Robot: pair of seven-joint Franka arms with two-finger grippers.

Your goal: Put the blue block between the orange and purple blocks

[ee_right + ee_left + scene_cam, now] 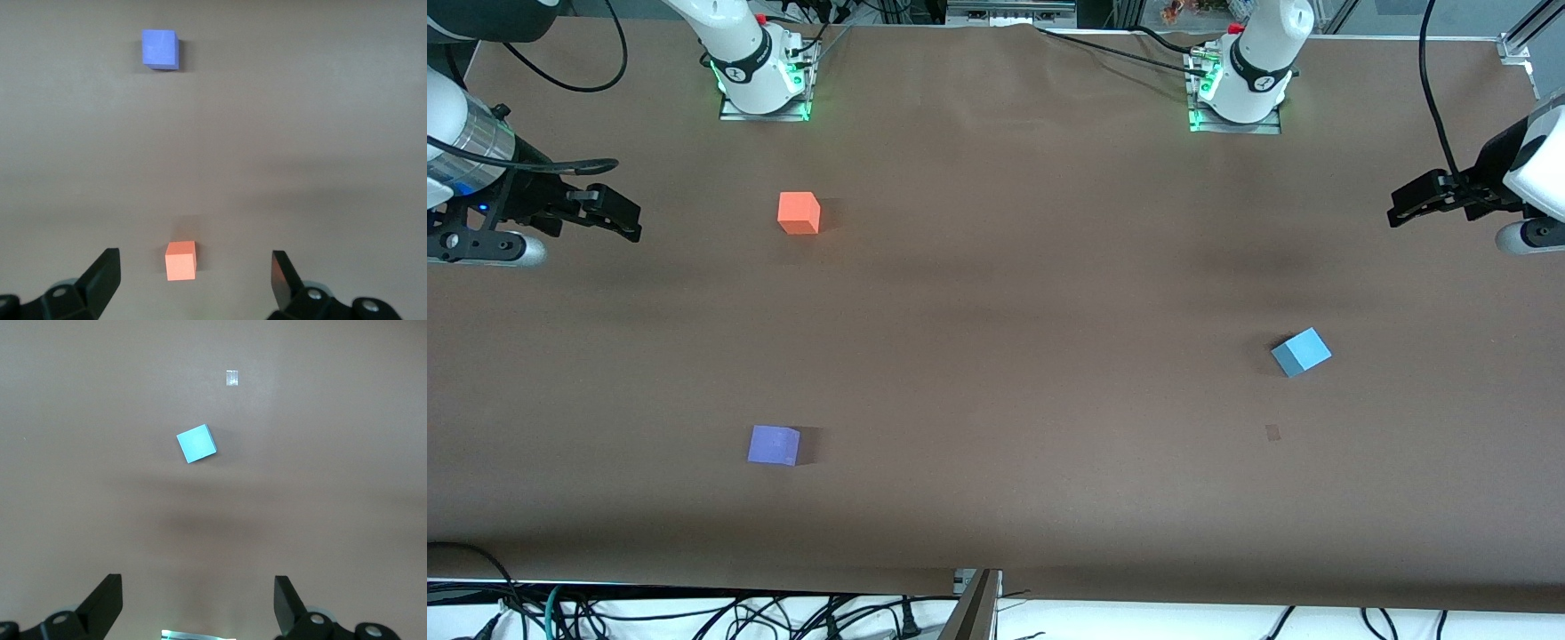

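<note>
The blue block (1301, 351) lies on the brown table toward the left arm's end; it also shows in the left wrist view (197, 443). The orange block (799, 213) sits toward the right arm's end, far from the front camera, and shows in the right wrist view (181, 261). The purple block (774, 444) lies nearer the front camera, also seen in the right wrist view (159, 49). My left gripper (1396, 212) hangs open and empty in the air at the left arm's end; its jaws (198, 603) are wide apart. My right gripper (633, 222) hangs open and empty at the right arm's end (193, 280).
A small patch of tape (1272, 433) lies on the table nearer the front camera than the blue block. Cables (694, 613) run along the table's near edge. The arm bases (760, 80) stand at the table's edge farthest from the front camera.
</note>
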